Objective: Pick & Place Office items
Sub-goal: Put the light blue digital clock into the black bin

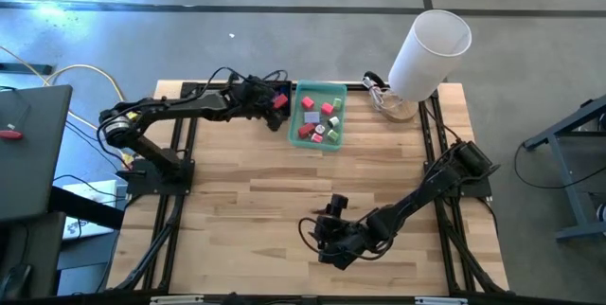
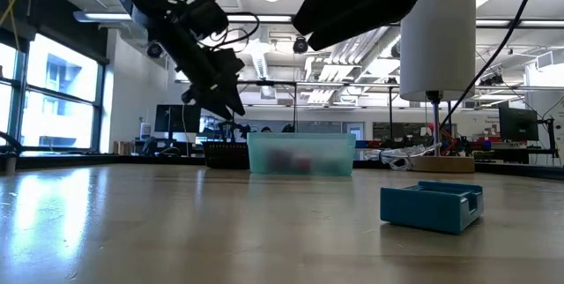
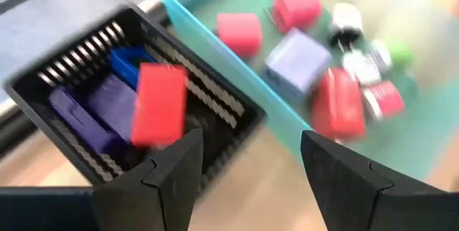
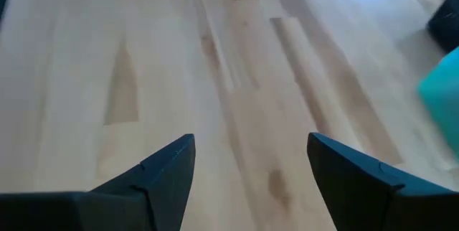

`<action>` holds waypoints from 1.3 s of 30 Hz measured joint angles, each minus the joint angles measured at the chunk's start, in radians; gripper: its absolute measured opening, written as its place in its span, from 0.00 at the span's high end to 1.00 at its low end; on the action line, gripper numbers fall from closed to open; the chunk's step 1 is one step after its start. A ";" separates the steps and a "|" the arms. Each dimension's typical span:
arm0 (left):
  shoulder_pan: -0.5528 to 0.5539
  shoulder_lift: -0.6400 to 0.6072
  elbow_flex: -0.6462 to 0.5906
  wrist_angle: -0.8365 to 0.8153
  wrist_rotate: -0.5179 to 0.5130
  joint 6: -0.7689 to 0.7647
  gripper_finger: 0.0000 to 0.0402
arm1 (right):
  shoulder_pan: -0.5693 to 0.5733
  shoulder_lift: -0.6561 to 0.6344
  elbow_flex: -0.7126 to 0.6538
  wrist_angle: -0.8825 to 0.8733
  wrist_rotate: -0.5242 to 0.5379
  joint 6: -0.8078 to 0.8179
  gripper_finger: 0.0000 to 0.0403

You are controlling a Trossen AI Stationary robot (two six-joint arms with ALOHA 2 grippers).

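Wooden table (image 1: 246, 201) | office room behind | left tool (image 3: 247, 166) wide over black tray (image 3: 72, 73) | right tool (image 4: 251, 166) wide

No readable text, labels, brands, numbers or signs in any view.
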 joint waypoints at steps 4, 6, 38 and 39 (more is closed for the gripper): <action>-0.039 -0.034 0.000 -0.081 0.000 0.008 0.44 | -0.009 0.000 0.000 0.000 -0.014 -0.005 0.36; -0.056 -0.046 0.000 -0.124 0.000 0.001 0.44 | -0.017 0.000 0.000 -0.002 -0.017 -0.021 0.36; -0.349 -0.059 0.000 -0.509 0.001 -0.052 0.44 | 0.074 -0.127 0.000 -0.370 -0.297 -0.088 0.36; -0.358 -0.059 0.000 -0.509 0.001 -0.054 0.44 | 0.074 -0.127 0.000 -0.373 -0.309 -0.089 0.36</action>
